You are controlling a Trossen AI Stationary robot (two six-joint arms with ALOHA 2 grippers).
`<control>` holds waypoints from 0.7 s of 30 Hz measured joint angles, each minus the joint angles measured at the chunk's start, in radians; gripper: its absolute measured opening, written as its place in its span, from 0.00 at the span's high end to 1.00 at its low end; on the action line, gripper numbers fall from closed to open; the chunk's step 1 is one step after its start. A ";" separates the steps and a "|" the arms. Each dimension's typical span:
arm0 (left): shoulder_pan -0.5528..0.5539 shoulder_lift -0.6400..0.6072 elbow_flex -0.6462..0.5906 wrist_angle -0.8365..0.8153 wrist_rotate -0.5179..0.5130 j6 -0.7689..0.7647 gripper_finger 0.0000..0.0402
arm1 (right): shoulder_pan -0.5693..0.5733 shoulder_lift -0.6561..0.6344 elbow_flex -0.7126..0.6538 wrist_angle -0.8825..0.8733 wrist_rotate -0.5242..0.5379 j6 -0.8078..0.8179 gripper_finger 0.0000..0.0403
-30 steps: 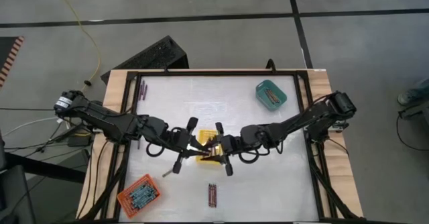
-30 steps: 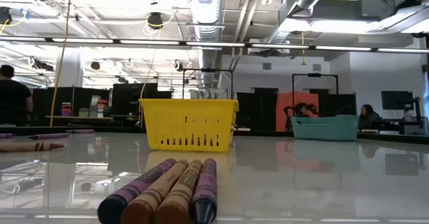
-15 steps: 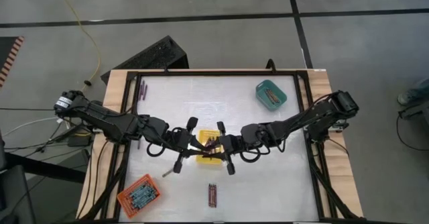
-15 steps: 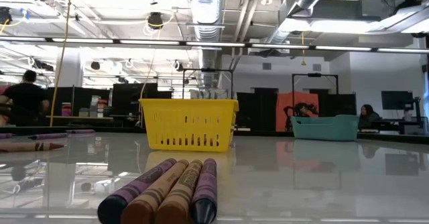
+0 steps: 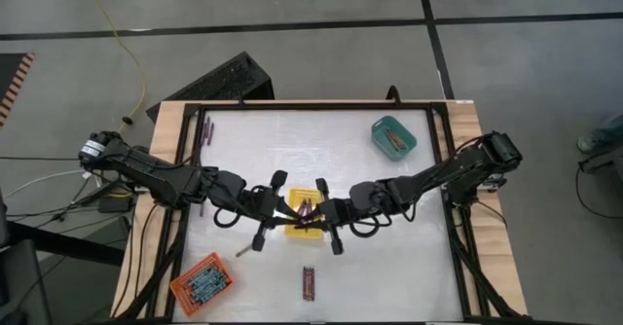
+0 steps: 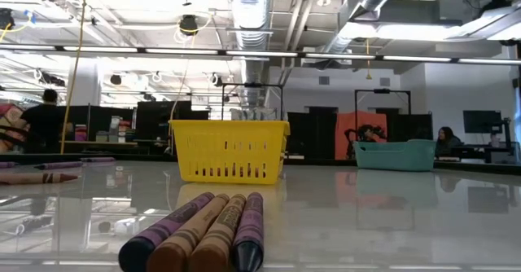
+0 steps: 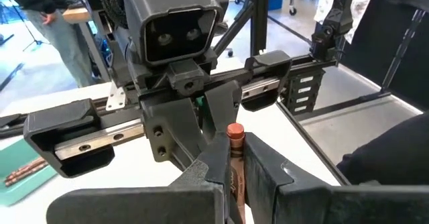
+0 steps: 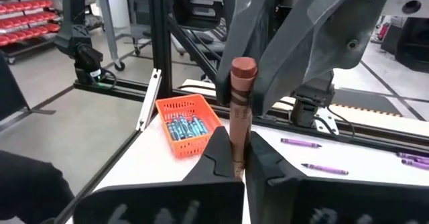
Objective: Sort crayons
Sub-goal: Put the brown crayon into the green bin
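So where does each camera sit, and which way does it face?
High: above the table, straight down; both arms, left gripper and right gripper meet over yellow tray.
Low: tabletop height, across lying crayons to that tray; no arm.
Left wrist: faces right gripper; own fingers clamp brown crayon.
Right wrist: faces left gripper, orange tray; own fingers.
Shared: both wrist views show that crayon.

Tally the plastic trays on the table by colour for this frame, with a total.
orange tray: 1
yellow tray: 1
teal tray: 1
Total: 3 trays
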 joint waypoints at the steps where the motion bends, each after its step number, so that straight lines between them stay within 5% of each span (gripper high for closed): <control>1: 0.000 0.000 0.000 -0.001 -0.003 0.002 0.97 | 0.000 0.000 0.000 -0.004 0.000 0.000 0.99; 10: -0.013 0.000 0.000 -0.048 -0.089 -0.005 0.81 | -0.008 -0.026 0.000 -0.132 0.023 0.008 0.99; 17: -0.083 0.000 0.000 0.036 -0.247 0.050 0.54 | -0.032 -0.128 -0.001 -0.420 0.113 0.090 1.00; 21: -0.135 0.000 0.000 0.097 -0.278 0.053 0.47 | -0.089 -0.214 -0.001 -0.653 0.181 0.186 1.00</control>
